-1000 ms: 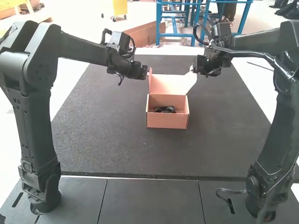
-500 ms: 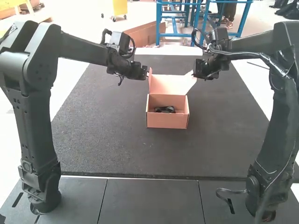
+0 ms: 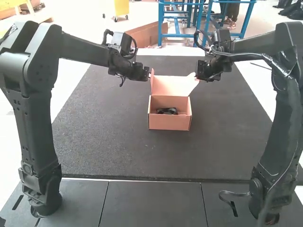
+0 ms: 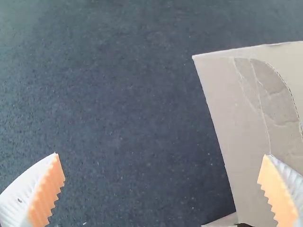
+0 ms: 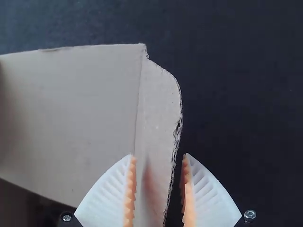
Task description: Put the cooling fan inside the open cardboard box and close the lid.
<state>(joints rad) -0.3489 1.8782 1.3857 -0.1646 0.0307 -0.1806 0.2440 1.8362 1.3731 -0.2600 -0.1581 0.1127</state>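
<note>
Cooling fan (image 3: 166, 111) is lying inside the cardboard box (image 3: 169, 121), which is sitting near the middle of the dark mat (image 3: 94, 132), a little toward its far edge. The lid (image 3: 173, 85) is standing upright along the box's far wall. The left gripper (image 3: 147, 73) is hovering just beside the lid's top left corner with its fingers spread wide, touching nothing. The right gripper (image 3: 199, 74) is closing on the side flap (image 5: 158, 118) at the lid's top right corner between its orange pads. Compared with a second ago, the right arm has barely moved and its gripper is less widely open. The left arm, the box and the fan are keeping their places, and the lid is still standing open.
</note>
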